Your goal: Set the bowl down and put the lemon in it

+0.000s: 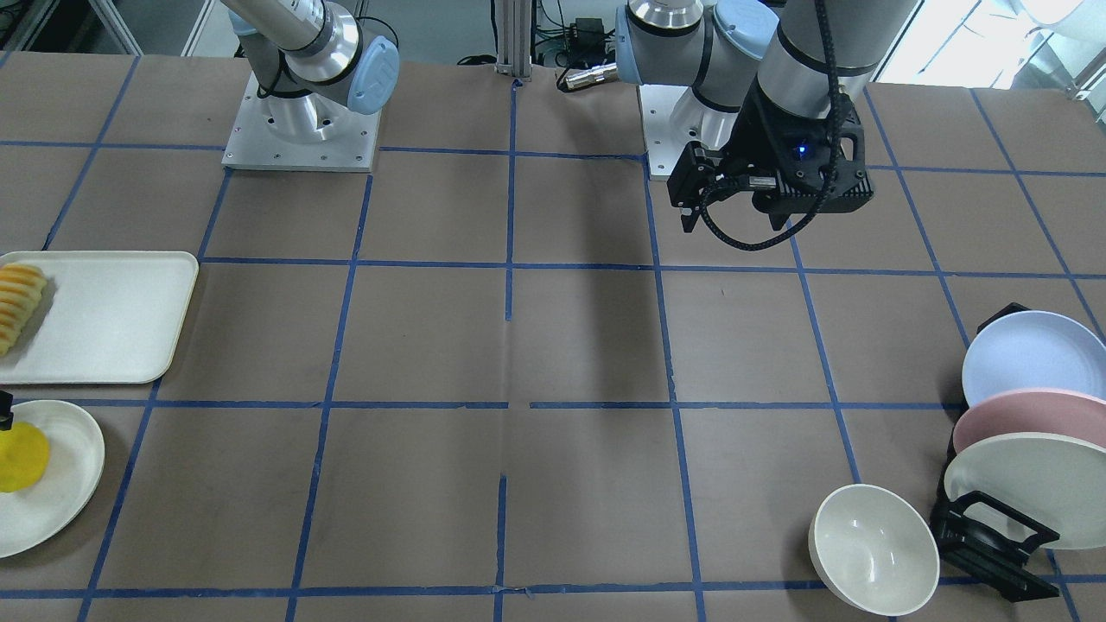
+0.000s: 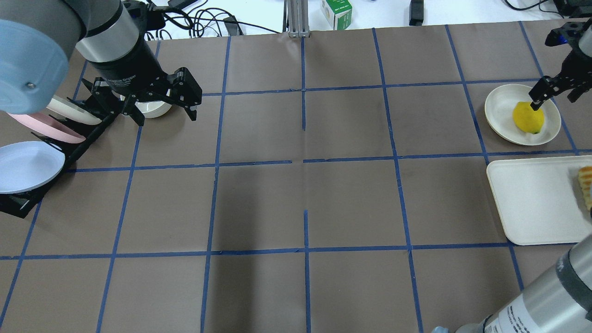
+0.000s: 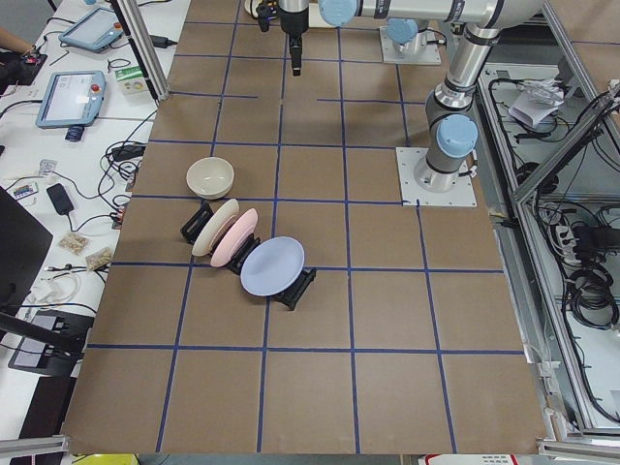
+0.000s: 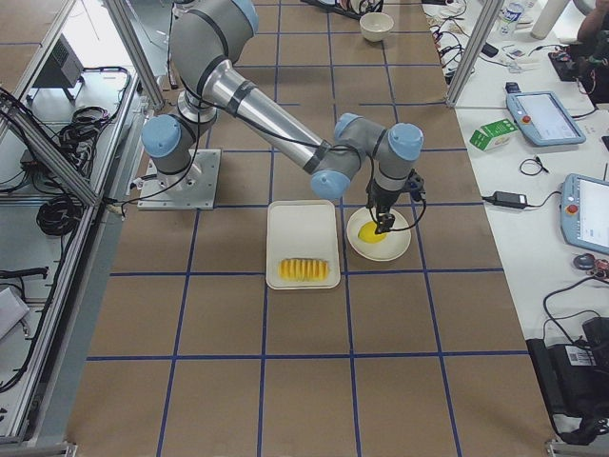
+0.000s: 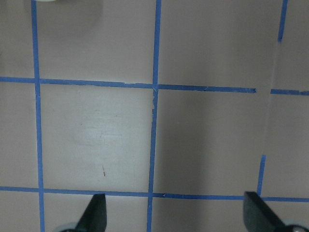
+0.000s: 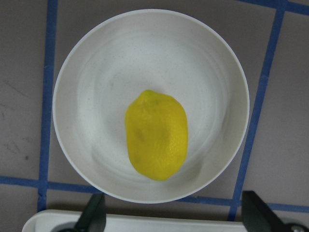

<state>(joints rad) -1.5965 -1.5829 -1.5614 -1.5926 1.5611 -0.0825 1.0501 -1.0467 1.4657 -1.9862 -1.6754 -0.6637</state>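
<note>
The off-white bowl [image 1: 873, 549] stands upright on the table beside the dish rack. In the overhead view my left gripper partly hides the bowl [image 2: 150, 108]. My left gripper [image 2: 166, 116] is open and empty, high above the table; its wrist view [image 5: 176, 215] shows only bare paper and blue tape. The yellow lemon [image 6: 156, 141] lies on a shallow cream plate [image 6: 72, 72] at the far right [image 2: 528, 117]. My right gripper [image 2: 555, 97] hangs open just above the lemon, fingers apart and not touching it.
A black rack [image 1: 994, 544] next to the bowl holds a blue plate [image 1: 1032, 354], a pink plate [image 1: 1020, 415] and a cream plate [image 1: 1028, 484]. A white tray [image 2: 532, 203] with sliced yellow food [image 1: 19, 302] lies beside the lemon's plate.
</note>
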